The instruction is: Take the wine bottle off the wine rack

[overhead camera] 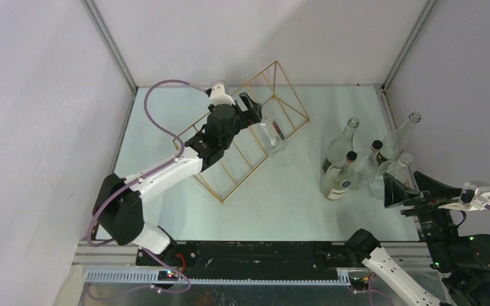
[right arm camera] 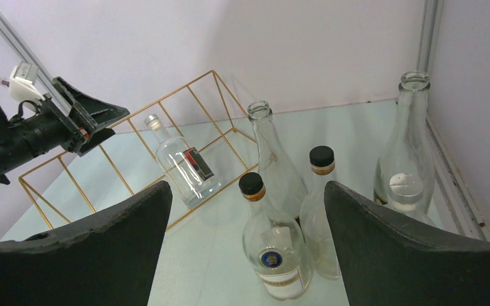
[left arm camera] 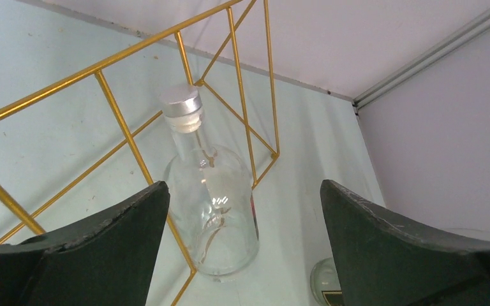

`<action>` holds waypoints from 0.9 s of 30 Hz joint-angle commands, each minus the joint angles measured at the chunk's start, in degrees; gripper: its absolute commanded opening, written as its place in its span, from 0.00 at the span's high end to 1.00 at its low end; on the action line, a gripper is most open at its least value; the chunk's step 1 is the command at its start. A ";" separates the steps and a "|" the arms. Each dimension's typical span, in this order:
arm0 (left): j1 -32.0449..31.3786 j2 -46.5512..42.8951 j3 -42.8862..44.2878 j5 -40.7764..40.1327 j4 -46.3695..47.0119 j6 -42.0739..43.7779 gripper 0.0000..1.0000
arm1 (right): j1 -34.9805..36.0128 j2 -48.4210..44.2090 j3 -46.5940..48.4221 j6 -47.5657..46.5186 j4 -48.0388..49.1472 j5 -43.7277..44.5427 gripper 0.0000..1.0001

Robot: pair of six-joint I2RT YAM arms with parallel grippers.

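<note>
The wine rack (overhead camera: 265,160), a gold wire wedge with rectangular cells, lies at the back middle of the table. A clear bottle (overhead camera: 271,135) with a silver cap lies on its slope, base at the rack's lower edge. My left gripper (overhead camera: 252,108) is open and hovers over the rack just above the bottle. In the left wrist view the bottle (left arm camera: 214,204) lies below and between the spread fingers of that gripper (left arm camera: 244,191), among the rack's wires (left arm camera: 123,127). My right gripper (overhead camera: 408,188) is open and empty at the right, near a group of standing bottles.
Several upright bottles (overhead camera: 357,162) stand close together at the right of the table. The right wrist view shows them between its fingers: a labelled one with a black cap (right arm camera: 274,255), a second capped one (right arm camera: 322,223), and two open tall ones (right arm camera: 411,159). White walls enclose the table.
</note>
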 commanded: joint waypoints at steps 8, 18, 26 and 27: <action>3.32 7.63 5.20 5.40 1.91 -5.56 0.08 | 0.40 -0.27 -0.21 -0.71 0.68 1.28 0.08; 4.39 13.18 10.08 4.54 0.47 -5.60 0.11 | 0.67 -0.83 -0.13 -0.83 0.31 2.05 0.08; 5.28 16.11 12.35 2.59 -1.52 -6.43 0.16 | 0.86 -0.90 -0.19 -0.74 0.07 2.61 0.08; 5.45 16.50 12.43 2.56 -1.53 -6.63 0.17 | 0.85 -0.89 -0.20 -0.74 0.07 2.68 0.08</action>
